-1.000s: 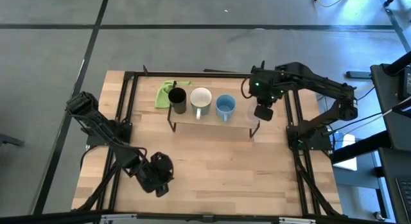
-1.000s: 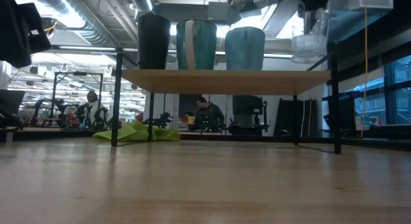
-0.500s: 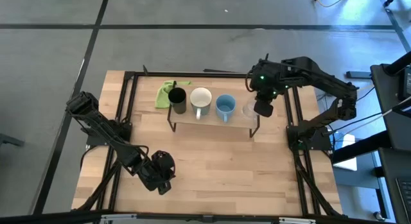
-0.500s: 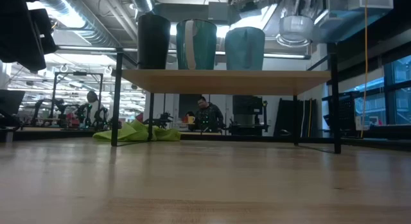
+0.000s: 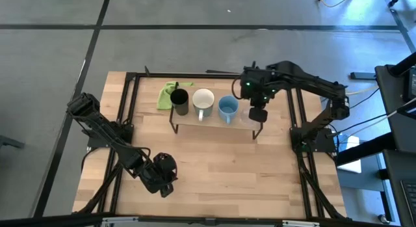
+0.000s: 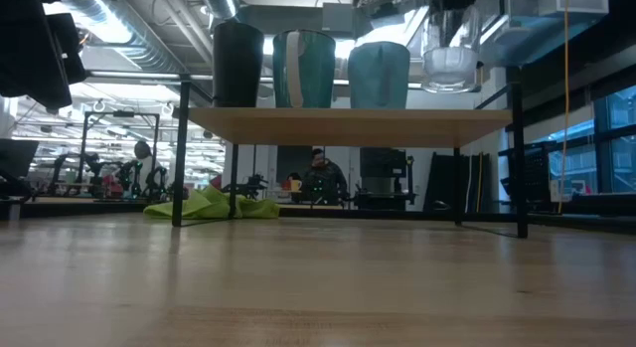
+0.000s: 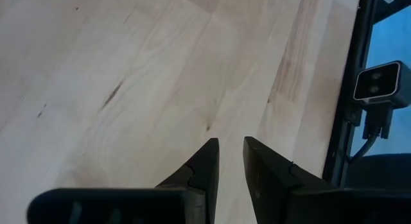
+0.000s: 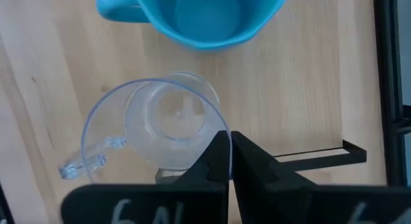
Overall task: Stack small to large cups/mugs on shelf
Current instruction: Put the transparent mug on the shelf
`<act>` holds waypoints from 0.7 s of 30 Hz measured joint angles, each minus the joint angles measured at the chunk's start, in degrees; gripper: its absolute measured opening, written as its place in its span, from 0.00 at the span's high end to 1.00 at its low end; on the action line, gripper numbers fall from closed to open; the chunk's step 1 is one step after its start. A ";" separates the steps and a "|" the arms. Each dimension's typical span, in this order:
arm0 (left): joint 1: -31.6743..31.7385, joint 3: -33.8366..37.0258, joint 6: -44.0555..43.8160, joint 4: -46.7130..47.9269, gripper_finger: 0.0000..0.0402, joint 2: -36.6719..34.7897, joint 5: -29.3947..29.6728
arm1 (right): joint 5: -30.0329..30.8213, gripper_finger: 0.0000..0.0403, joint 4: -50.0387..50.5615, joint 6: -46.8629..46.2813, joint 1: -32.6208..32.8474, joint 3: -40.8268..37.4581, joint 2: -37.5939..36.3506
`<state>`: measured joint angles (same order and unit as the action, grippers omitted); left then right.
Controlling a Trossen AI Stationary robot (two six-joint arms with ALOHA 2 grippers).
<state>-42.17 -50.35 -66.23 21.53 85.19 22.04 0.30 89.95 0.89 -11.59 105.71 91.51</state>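
Right hand (image 5: 258, 114) over the right end of the shelf (image 5: 214, 127), fingers (image 8: 215, 161) pinched on the rim of the clear cup (image 8: 164, 124) (thin transparent handle sticking out to one side). In the low view, clear cup (image 6: 449, 64) hanging just above the shelf board (image 6: 348, 121), not touching it. Lined up on the shelf: black cup (image 5: 180, 101), white mug (image 5: 203, 100), light blue mug (image 5: 228, 108), the clear cup just beside the blue one. Green cloth (image 5: 168, 94) on the table (image 5: 214, 175) behind the shelf's left end. Left hand (image 7: 228, 161) low over the near-left table, fingers nearly together, holding nothing.
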 joint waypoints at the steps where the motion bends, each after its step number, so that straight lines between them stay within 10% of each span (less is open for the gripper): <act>1: -0.10 0.00 -0.46 -0.07 0.83 0.00 0.00 | 0.01 0.97 0.00 0.49 -0.22 0.00 0.22; 21: -0.62 0.00 -1.17 -0.20 0.83 0.00 1.33 | -0.57 0.97 0.11 2.21 -5.16 -1.76 0.40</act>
<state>-42.78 -50.35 -67.40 21.32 85.19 23.38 -0.26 90.06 3.10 -16.75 103.95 91.90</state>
